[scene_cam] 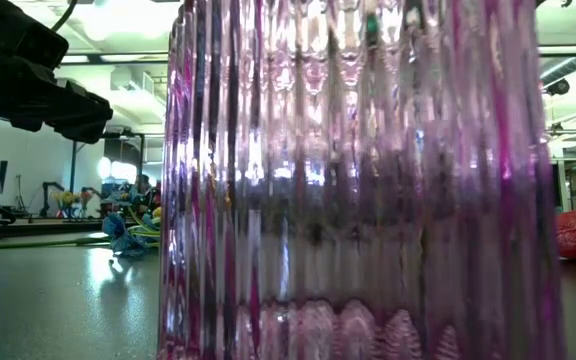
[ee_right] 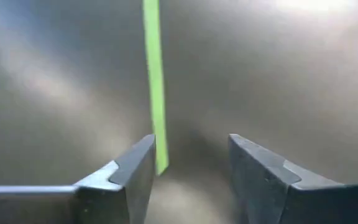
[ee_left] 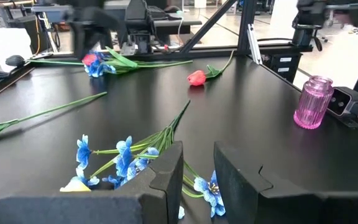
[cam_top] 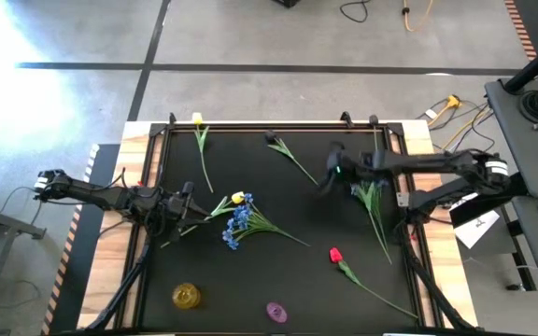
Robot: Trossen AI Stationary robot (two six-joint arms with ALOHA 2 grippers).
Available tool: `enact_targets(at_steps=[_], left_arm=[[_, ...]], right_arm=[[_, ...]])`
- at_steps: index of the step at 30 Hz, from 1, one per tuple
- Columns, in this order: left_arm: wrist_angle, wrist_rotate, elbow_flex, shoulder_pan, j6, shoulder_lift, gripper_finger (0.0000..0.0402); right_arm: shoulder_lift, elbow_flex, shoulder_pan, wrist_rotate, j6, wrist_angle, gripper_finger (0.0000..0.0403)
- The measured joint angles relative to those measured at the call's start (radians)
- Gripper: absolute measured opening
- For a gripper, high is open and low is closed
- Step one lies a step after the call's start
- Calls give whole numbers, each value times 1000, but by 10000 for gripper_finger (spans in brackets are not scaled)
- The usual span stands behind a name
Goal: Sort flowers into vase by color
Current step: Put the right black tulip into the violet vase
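My left gripper (cam_top: pixel 191 202) is open and low over the table's left middle. Its fingers (ee_left: pixel 166 177) stand over the stem of a yellow tulip, beside a blue spray (cam_top: pixel 239 224). My right gripper (cam_top: pixel 329 177) is open at the free end of the dark bloom's (cam_top: pixel 272 140) thin green stem (ee_right: pixel 154 74), which lies flat on the table. A second yellow tulip (cam_top: pixel 197 119) lies at the far edge. A red tulip (cam_top: pixel 335 254) lies near the right front. More flowers (cam_top: pixel 372 201) lie under the right arm. My right gripper comes at the dark bloom's stem from above, pointing down. The stem's free end (ee_right: pixel 160 163) lies right beside the inner side of one finger (ee_right: pixel 138 171), with the other finger well apart. I cannot tell whether that finger touches the stem.
A yellow vase (cam_top: pixel 186 296) and a purple ribbed vase (cam_top: pixel 276 311) stand at the near edge. The purple vase fills the low view (scene_cam: pixel 368 180). The black table has a raised frame (cam_top: pixel 409 224) on its sides. Cables and equipment lie off to the right.
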Motion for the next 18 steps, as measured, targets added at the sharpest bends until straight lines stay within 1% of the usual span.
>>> enact_targets(at_steps=[3, 6, 10, 13, 18], left_arm=[[0, 0, 0, 0, 0, 0, 77], [0, 0, 0, 0, 0, 0, 77], [0, 0, 0, 0, 0, 0, 77], [0, 0, 0, 0, 0, 0, 77], [0, 0, 0, 0, 0, 0, 77]], right_arm=[[31, 28, -133, 0, -41, -10, 200], [33, 40, -255, 15, -43, -51, 196], [5, 42, -385, 142, 2, -143, 189], [-24, 35, -448, 196, 93, -203, 185], [-43, 15, -484, 241, 225, -218, 183]])
